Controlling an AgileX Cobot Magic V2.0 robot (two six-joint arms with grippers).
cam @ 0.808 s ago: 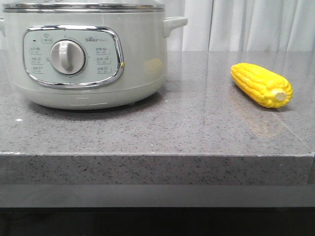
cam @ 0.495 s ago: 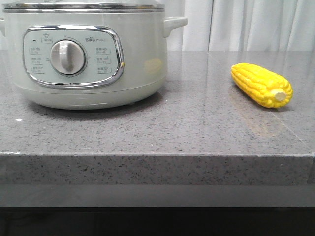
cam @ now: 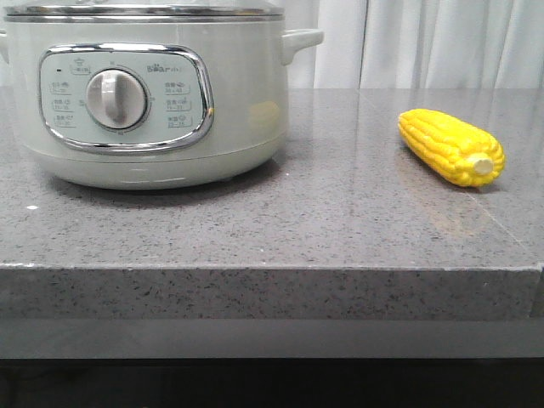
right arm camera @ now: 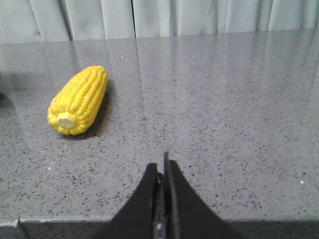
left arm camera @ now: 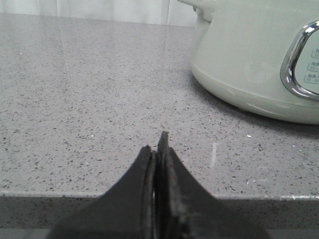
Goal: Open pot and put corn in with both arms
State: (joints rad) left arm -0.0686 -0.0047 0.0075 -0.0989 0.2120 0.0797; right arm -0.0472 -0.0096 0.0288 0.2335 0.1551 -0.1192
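The pot [cam: 144,102] is a large pale grey-green cooker at the table's left, with a chrome-framed panel, a white dial and its steel-rimmed lid [cam: 144,10] on. It also shows in the left wrist view [left arm camera: 254,59]. The corn [cam: 450,146] lies on the right of the table, pale stub end toward the front; it also shows in the right wrist view [right arm camera: 79,99]. My left gripper [left arm camera: 157,144] is shut and empty near the front edge, apart from the pot. My right gripper [right arm camera: 162,164] is shut and empty near the front edge, apart from the corn. Neither gripper shows in the front view.
The grey speckled stone table [cam: 323,212] has a sharp front edge. White curtains [cam: 425,42] hang behind it. The pot's side handle [cam: 302,40] sticks out toward the corn.
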